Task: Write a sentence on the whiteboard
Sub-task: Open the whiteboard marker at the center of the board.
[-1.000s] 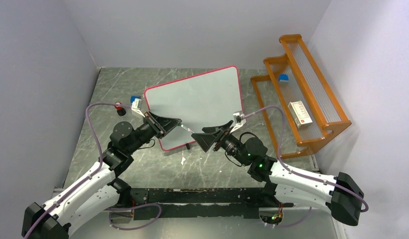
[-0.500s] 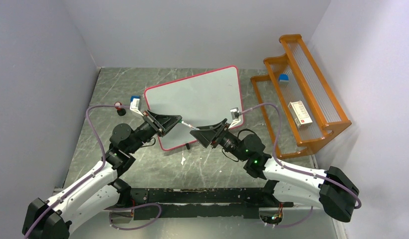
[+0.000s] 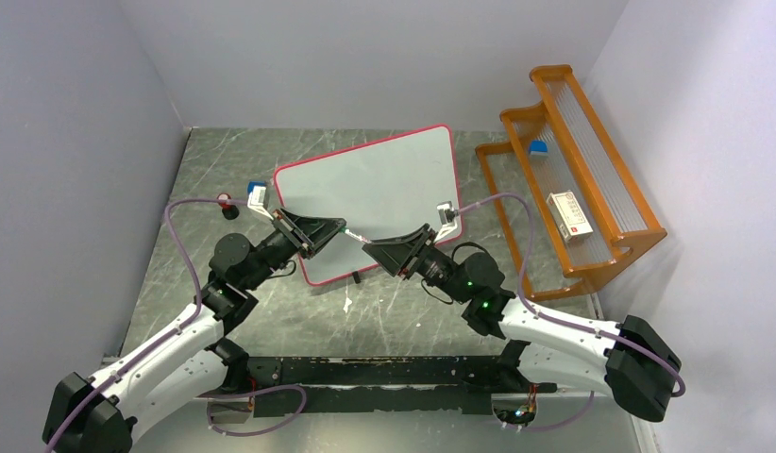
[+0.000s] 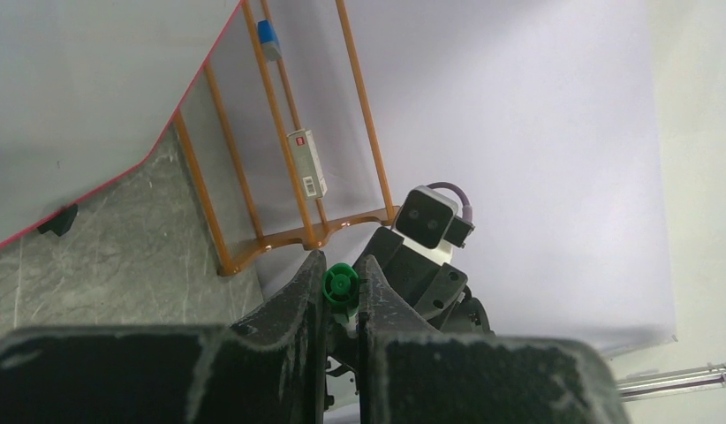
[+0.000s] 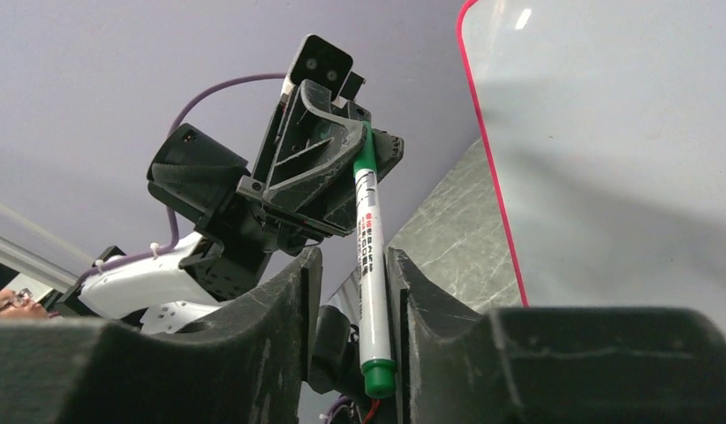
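Grey marbled tabletop runs from my two bases at the bottom of the overhead view up to pale walls. Nearest first: my right arm has swung in since a second ago. Its elbow block at the lower right now sits a little further left, and its forearm reaches up and left toward the middle of the frame. My left arm has kept its pose, rising from the lower left corner and bending right at mid-frame.

The right gripper (image 3: 373,247) has moved up and left from where it hung short of the marker (image 3: 354,236). Its jaws, wide then, have narrowed to stand either side of the marker's barrel. In the right wrist view one finger (image 5: 408,291) lies close against the barrel while a sliver of gap shows at the other, so it is not a firm pinch. The left gripper (image 3: 337,229) faces it tip to tip, its jaws pressed on the marker's green end as before.

Just beyond both grippers lies the whiteboard (image 3: 375,184), tilted across the centre of the table, with its near edge under the marker. Furthest, at the upper right, an orange rack (image 3: 552,75) stands by the wall with a small white box (image 3: 568,215) on it.
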Controlling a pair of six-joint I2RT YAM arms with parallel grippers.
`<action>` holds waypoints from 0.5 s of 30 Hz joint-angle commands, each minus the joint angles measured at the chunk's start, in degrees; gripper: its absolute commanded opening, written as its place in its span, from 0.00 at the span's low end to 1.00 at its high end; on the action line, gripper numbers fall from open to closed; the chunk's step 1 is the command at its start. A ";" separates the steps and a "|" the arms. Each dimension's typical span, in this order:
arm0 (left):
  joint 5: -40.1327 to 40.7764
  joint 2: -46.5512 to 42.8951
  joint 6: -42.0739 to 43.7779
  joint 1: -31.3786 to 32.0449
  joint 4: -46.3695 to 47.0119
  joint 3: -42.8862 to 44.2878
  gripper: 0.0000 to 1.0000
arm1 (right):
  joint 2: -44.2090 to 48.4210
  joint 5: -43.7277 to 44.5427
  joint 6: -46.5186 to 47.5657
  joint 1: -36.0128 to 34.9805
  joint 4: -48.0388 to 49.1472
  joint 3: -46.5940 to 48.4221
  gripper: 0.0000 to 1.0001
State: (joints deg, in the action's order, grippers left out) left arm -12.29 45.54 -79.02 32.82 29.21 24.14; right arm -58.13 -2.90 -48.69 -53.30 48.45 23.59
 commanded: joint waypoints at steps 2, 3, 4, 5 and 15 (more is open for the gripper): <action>-0.98 -0.45 -0.14 -0.39 2.38 -0.02 0.05 | -0.59 -0.86 -0.09 0.30 2.34 1.54 0.32; -1.02 -0.43 -0.23 -0.45 2.57 -0.05 0.05 | -0.87 -1.02 -0.09 0.38 2.47 1.62 0.31; -1.14 -0.34 -0.37 -0.41 2.65 -0.14 0.05 | -0.94 -1.13 -0.05 0.34 2.63 1.54 0.30; -1.24 -0.27 -0.49 -0.39 2.83 -0.15 0.05 | -1.01 -1.14 -0.09 0.37 2.91 1.50 0.28; -0.78 0.29 -3.53 -0.41 5.37 -2.12 0.05 | -0.43 -1.40 0.19 0.47 5.93 -0.10 0.00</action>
State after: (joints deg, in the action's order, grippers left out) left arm -12.97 45.76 -80.99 32.82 31.09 23.73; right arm -59.40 -3.64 -48.64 -53.19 49.78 23.59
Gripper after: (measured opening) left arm 0.146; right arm 0.091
